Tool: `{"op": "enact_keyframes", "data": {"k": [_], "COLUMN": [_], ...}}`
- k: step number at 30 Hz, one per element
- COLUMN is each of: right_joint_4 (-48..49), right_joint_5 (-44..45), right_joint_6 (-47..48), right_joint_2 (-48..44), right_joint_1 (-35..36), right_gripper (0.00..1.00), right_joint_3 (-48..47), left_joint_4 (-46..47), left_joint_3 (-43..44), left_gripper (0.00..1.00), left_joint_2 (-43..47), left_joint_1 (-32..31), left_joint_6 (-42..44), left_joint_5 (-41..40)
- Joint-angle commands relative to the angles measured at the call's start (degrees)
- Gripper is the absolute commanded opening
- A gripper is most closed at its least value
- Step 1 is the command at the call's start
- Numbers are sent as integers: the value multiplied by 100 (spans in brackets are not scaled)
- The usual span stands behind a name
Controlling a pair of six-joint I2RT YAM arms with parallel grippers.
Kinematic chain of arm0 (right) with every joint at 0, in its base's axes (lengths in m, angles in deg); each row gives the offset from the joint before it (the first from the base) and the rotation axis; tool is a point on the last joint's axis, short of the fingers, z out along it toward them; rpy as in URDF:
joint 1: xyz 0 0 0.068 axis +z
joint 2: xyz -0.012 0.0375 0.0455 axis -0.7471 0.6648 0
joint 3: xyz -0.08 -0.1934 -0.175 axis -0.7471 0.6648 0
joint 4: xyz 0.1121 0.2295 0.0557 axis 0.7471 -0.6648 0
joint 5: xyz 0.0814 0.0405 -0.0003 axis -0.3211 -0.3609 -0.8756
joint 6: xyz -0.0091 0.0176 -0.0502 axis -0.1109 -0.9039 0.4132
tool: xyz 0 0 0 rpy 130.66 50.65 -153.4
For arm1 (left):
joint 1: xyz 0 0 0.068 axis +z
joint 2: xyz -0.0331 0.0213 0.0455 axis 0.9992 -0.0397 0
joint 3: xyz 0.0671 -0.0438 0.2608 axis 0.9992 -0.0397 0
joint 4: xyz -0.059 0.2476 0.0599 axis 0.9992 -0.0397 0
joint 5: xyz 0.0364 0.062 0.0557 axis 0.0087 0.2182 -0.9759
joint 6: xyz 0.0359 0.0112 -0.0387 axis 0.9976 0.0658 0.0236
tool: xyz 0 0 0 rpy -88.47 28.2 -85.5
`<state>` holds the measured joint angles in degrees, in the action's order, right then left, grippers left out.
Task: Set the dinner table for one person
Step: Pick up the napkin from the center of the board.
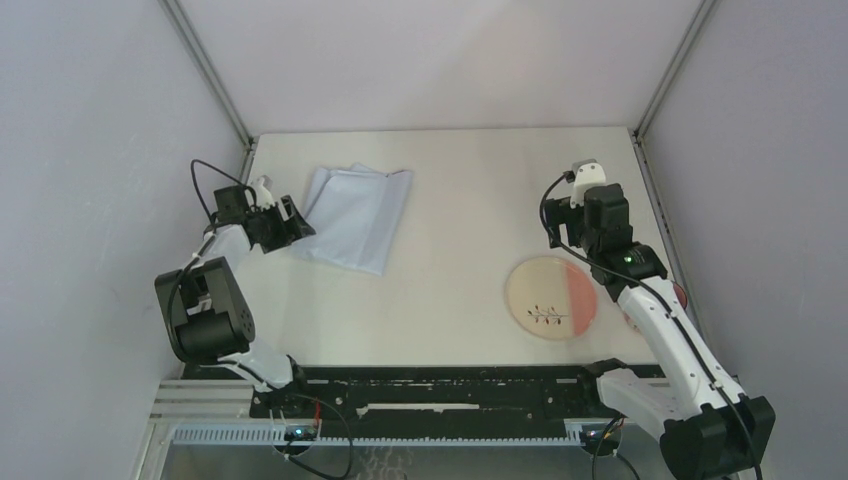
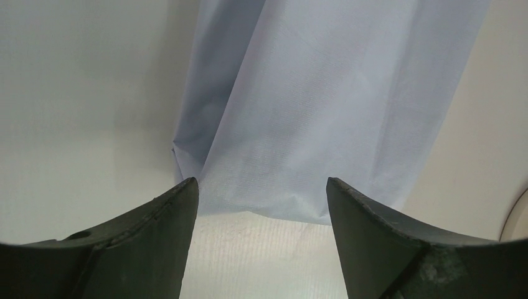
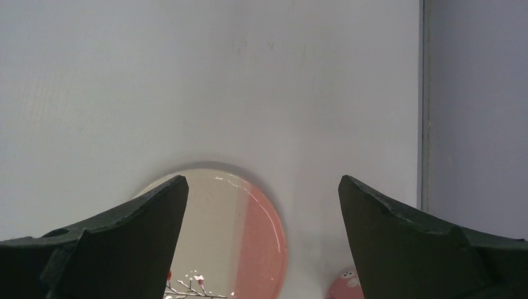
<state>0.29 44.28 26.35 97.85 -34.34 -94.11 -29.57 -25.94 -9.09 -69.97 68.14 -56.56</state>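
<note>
The cream-white dinner table [image 1: 460, 200] carries a crumpled pale-blue cloth [image 1: 355, 215] at the back left and a round cream-and-pink plate [image 1: 552, 297] with a branch pattern at the front right. My left gripper [image 1: 296, 222] is open and empty at the cloth's left edge. In the left wrist view the cloth's near corner [image 2: 324, 93] lies just past the open gripper [image 2: 261, 187]. My right gripper [image 1: 590, 225] is open and empty, raised beyond the plate's far side. In the right wrist view the plate [image 3: 243, 237] shows low between the open gripper's [image 3: 261, 184] fingers.
A small pink shaker [image 3: 345, 285] stands right of the plate, mostly hidden by my right arm in the top view [image 1: 680, 296]. Grey walls close the table on the left, back and right, with a metal rail [image 1: 655, 200] along the right edge.
</note>
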Motion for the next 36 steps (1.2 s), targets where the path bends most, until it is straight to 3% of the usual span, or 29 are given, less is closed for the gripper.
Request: {"op": "enact_keyframes", "data": {"k": [1,7,14,23,31,36], "right_joint_4": [228,184,264,289,309,296], "right_joint_5": [141,55,67,225,290,280], "right_joint_6": [101,130,158,167,164,130], "right_joint_2": [-257,-245,-188,-132,-105,-26], "right_joint_1": [41,55,125,226,287,296], "right_gripper": [99,99,99,99,98,98], "right_joint_3": [-47,-51,-19,-20,-19,-26], "left_joint_4": [-47,11,123,265,300,245], "left_joint_3": [103,118,66,1,35,-15], "left_gripper": [80,83,82,68,66,41], "left_joint_2": [-174,-50,-137,-459,-567,-182], "left_joint_1": [44,222,248,97,-126,-131], "left_joint_6": [-181,-34,-39,-214,-206,-142], "left_joint_5": [275,-166,-53,374,519,472]}}
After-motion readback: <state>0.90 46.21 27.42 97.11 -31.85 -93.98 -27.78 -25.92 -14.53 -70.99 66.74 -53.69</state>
